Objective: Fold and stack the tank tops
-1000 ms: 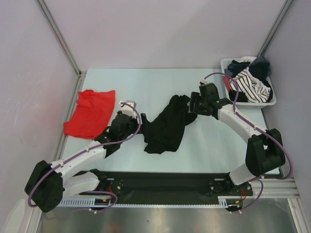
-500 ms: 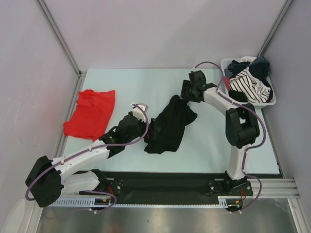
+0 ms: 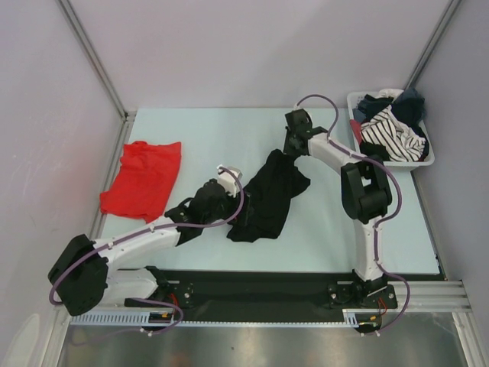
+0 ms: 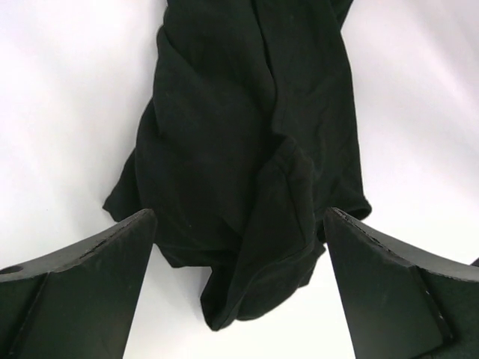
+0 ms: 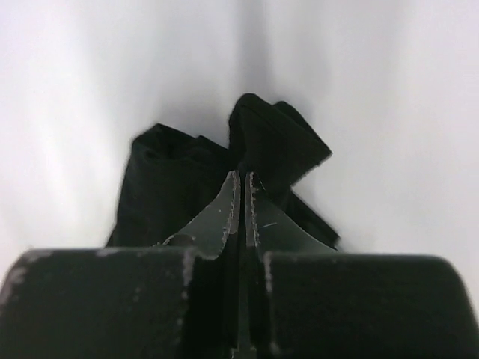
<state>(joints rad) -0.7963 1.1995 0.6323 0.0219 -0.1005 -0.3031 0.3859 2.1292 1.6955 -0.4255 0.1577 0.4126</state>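
My right gripper (image 3: 287, 151) is now sitting farther back along the table (image 3: 199, 130) than a second ago, with its arm folded up tall behind it; my left gripper (image 3: 231, 199) has slid rightward until it is meeting the near-left edge of the black tank top (image 3: 267, 195).

That black tank top is lying crumpled near the middle of the table, stretching from its near end by my left gripper toward a narrow far end at my right gripper. In the right wrist view my right gripper (image 5: 241, 178) is showing its fingers pressed together, pinching a bunched fold of the black tank top (image 5: 179, 187) at their tips. In the left wrist view my left gripper (image 4: 238, 224) is spread wide, its two fingers flanking the near end of the black tank top (image 4: 247, 149); I cannot tell whether they are touching the cloth.

The red tank top (image 3: 144, 177) is lying flat at the left edge of the table, well apart from the black one. A white basket (image 3: 428, 157) is sitting at the far right corner, holding a striped garment (image 3: 390, 130) among darker clothes.
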